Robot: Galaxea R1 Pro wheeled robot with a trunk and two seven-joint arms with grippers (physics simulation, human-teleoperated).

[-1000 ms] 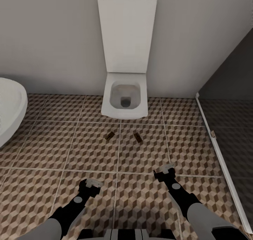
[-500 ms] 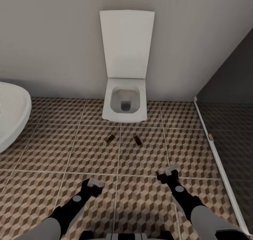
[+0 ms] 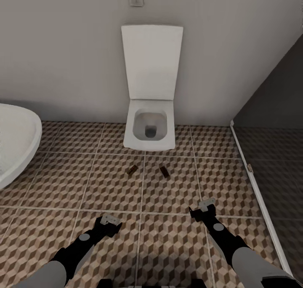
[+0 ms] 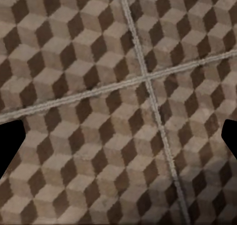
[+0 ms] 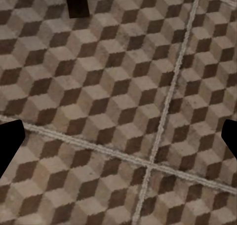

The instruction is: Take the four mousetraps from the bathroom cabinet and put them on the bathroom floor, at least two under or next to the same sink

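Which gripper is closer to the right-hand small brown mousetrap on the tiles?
Right. The right gripper sits below and slightly right of that mousetrap; the left gripper is farther off, below-left.

Matt printed floor tiles (image 3: 105, 182)

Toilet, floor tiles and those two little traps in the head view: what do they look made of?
The toilet looks like glazed white ceramic: smooth, faintly shaded, with a soft sheen; its raised lid could be plastic. The bathroom floor reads as matte printed tile, a cube pattern cut by pale grout lines. The two mousetraps look like brown wood boards, too small to be sure.
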